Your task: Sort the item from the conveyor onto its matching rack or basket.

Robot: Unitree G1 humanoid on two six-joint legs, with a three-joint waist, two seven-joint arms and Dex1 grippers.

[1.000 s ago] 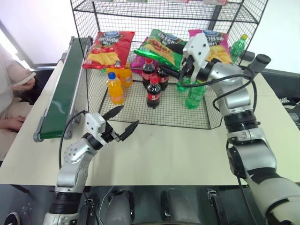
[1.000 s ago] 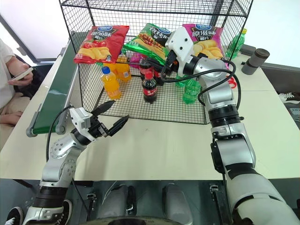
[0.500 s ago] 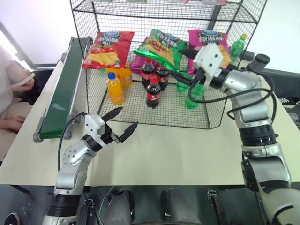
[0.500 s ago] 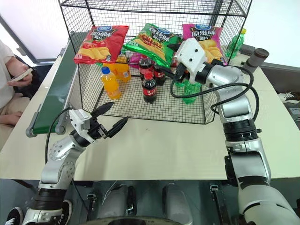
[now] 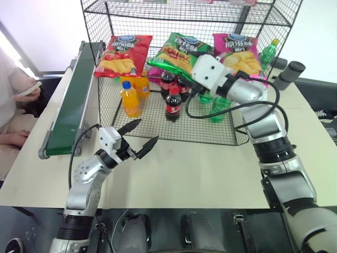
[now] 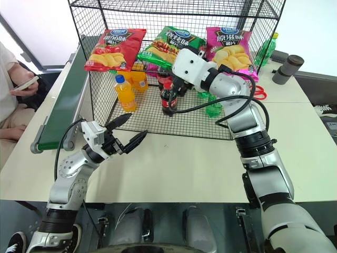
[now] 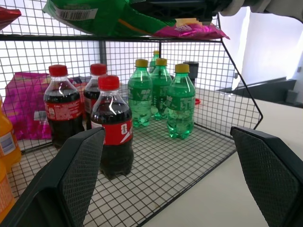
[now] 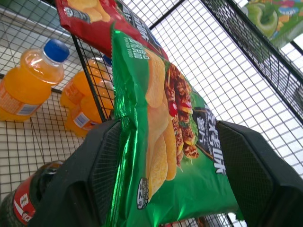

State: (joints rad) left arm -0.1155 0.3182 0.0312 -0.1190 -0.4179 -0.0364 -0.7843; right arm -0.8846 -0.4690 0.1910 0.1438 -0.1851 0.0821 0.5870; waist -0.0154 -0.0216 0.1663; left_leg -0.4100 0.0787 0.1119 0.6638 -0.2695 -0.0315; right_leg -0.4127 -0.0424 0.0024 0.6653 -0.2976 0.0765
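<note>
that shiny green crinkly chip bag (image 8: 165,142) is light, slippery, crushable; right gripper (image 8: 165,165) is still open around it, left gripper (image 5: 138,138) gapes empty.

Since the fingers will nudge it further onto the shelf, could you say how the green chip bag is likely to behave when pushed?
The green chip bag looks puffed and glossy, so it is probably light and may slip. Its creased foil suggests it would buckle rather than slide stiffly. Lying on the wire rack tier, an edge might snag the mesh.
</note>
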